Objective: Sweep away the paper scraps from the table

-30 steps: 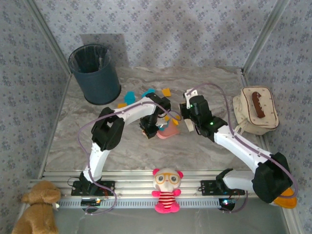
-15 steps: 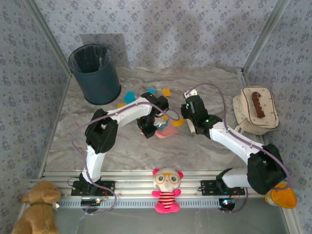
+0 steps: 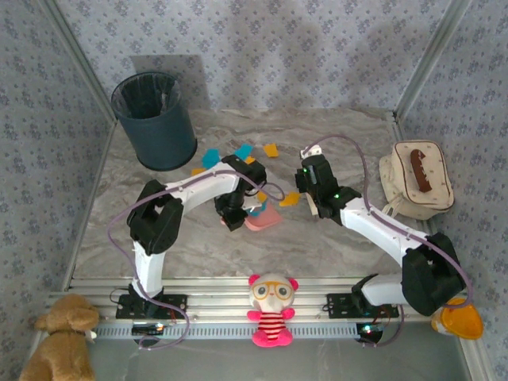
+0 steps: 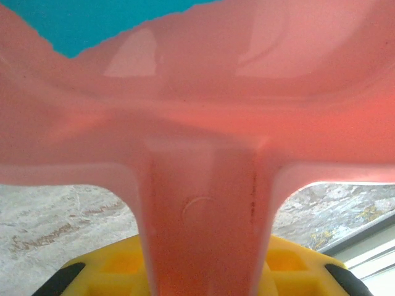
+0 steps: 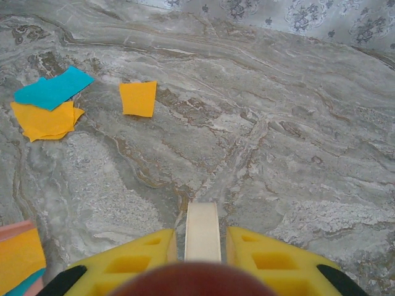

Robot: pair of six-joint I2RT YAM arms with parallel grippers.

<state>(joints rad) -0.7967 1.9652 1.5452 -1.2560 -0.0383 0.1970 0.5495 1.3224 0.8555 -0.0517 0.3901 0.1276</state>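
My left gripper (image 3: pixel 236 213) is shut on the handle of a pink dustpan (image 3: pixel 261 219) at the middle of the table (image 3: pixel 349 135). In the left wrist view that dustpan (image 4: pixel 203 123) is very close, its handle between my yellow fingers (image 4: pixel 111 268), with a cyan scrap (image 4: pixel 92 18) in it. Paper scraps lie behind it: cyan (image 3: pixel 210 158) and orange (image 3: pixel 271 149), plus one orange piece (image 3: pixel 290 198) beside the pan. My right gripper (image 3: pixel 309 168) is shut on a cream brush-like tool (image 5: pixel 202 231) with a dark brown end. Ahead of it lie cyan (image 5: pixel 54 86) and orange (image 5: pixel 139 98) scraps.
A dark blue bin (image 3: pixel 155 119) stands at the back left. A beige pouch (image 3: pixel 417 178) with a brown piece on it sits at the right edge. A pink-and-red doll (image 3: pixel 271 309) and a brown teddy (image 3: pixel 59 337) sit by the front rail.
My left arm has drawn the dustpan a little to the left. My right arm has barely moved; an orange scrap still lies between the two grippers.
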